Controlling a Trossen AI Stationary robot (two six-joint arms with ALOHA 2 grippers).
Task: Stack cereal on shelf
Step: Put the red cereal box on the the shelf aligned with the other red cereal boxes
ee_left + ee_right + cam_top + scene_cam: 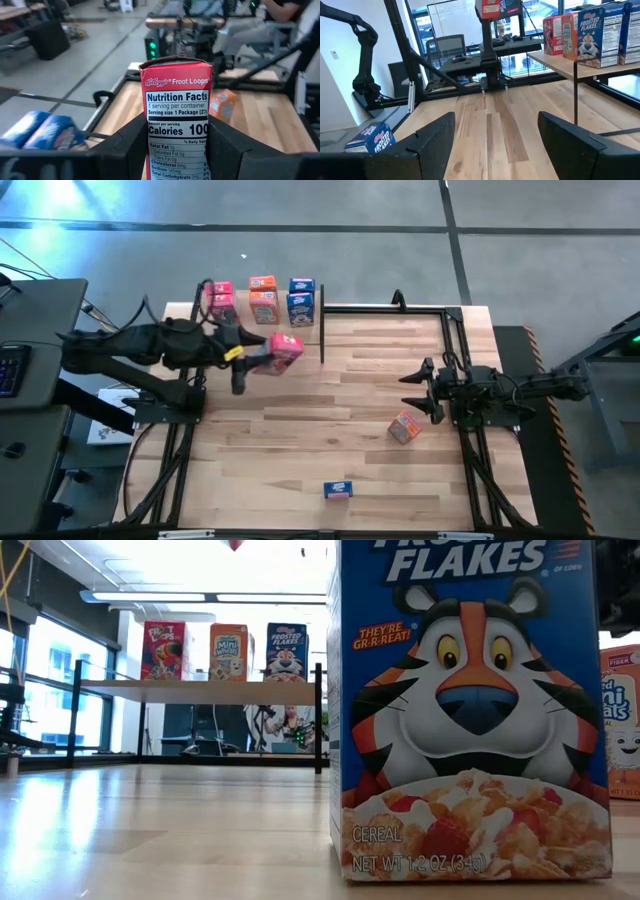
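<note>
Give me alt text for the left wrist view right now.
The left gripper holds an upright red Froot Loops box between its two dark fingers, nutrition panel facing the camera. Beyond it lies the wooden tabletop with an orange cereal box on it, and blue boxes blur at one side.

Bright window backlight, floor glare

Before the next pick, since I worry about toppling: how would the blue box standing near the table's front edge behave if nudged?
The blue box stands upright on a narrow base, so it would probably tip. It is small cardboard, likely light, so it may slide on the smooth tabletop.
</note>
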